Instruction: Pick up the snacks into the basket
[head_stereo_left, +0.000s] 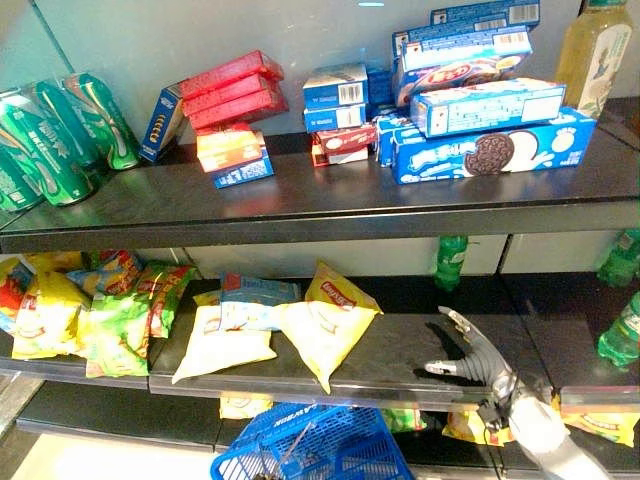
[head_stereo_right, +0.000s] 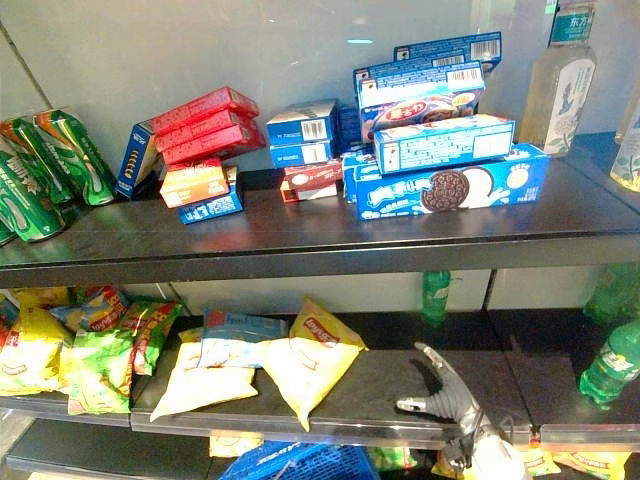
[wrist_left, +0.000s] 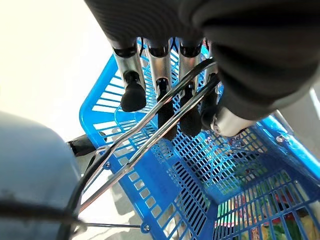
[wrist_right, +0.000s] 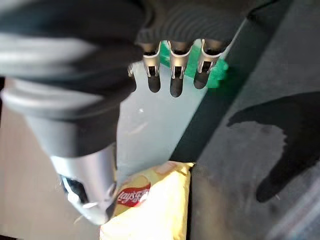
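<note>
Yellow chip bags (head_stereo_left: 325, 325) lie on the dark middle shelf (head_stereo_left: 400, 370), with a pale bag (head_stereo_left: 222, 340) and a blue one (head_stereo_left: 258, 291) beside them. My right hand (head_stereo_left: 478, 362) hovers open over the bare shelf, right of the yellow bags and apart from them. In the right wrist view its straight fingers (wrist_right: 172, 75) point toward the shelf's back wall, with a yellow bag (wrist_right: 150, 210) beside the thumb. My left hand (wrist_left: 132, 90) is shut on the metal handles (wrist_left: 150, 137) of the blue basket (head_stereo_left: 330, 445), which hangs below the shelf's front edge. Some snack packs show through the basket's mesh.
The top shelf carries blue cookie boxes (head_stereo_left: 485, 145), red boxes (head_stereo_left: 230, 90), green cans (head_stereo_left: 60, 135) and a bottle (head_stereo_left: 595, 55). Green and yellow chip bags (head_stereo_left: 110, 310) crowd the middle shelf's left end. Green bottles (head_stereo_left: 622, 330) stand at the right. More snacks (head_stereo_left: 600, 425) lie on the lower shelf.
</note>
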